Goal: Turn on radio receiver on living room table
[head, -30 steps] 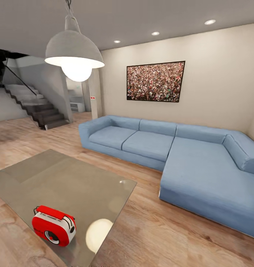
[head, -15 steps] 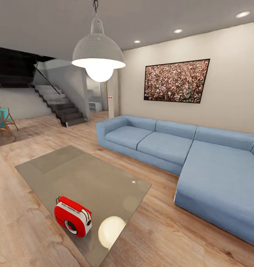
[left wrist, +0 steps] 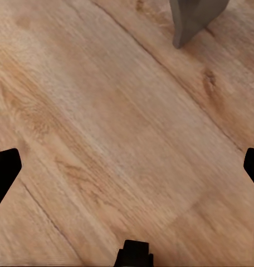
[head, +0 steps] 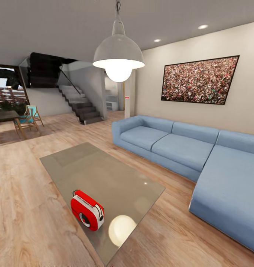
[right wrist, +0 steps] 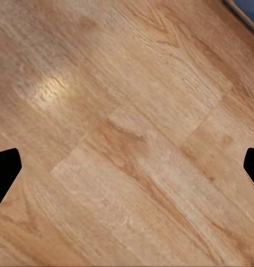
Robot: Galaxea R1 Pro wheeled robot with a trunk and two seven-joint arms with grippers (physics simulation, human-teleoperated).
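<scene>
So the head view looks across the living room (head: 41,155), wood plank flooring everywhere. The table (head: 104,178) is a low rectangle with a glossy grey top that mirrors the room, including a bright round glow from the pendant lamp (head: 119,55) hanging above it. The radio receiver (head: 87,210) stands upright on the table's near end, close to the edge on the left of the picture, dial face turned toward the camera's lower left, thin handle on top. A light blue L-shaped sofa (head: 186,148) runs along the far wall and wraps round on the right, well apart from the table. A speckled framed picture (head: 199,80) hangs above it. Further back there's a dark staircase (head: 80,105), and off to the left a wooden chair (head: 28,118) with a teal seat beside a dark table edge.

Left gripper (left wrist: 127,167): fingers spread wide at the frame's sides, nothing between them, bare floor below and a grey post-like thing (left wrist: 191,19) nearby. Right gripper (right wrist: 127,167): same deal, spread wide over bare floor, holding nothing.
</scene>
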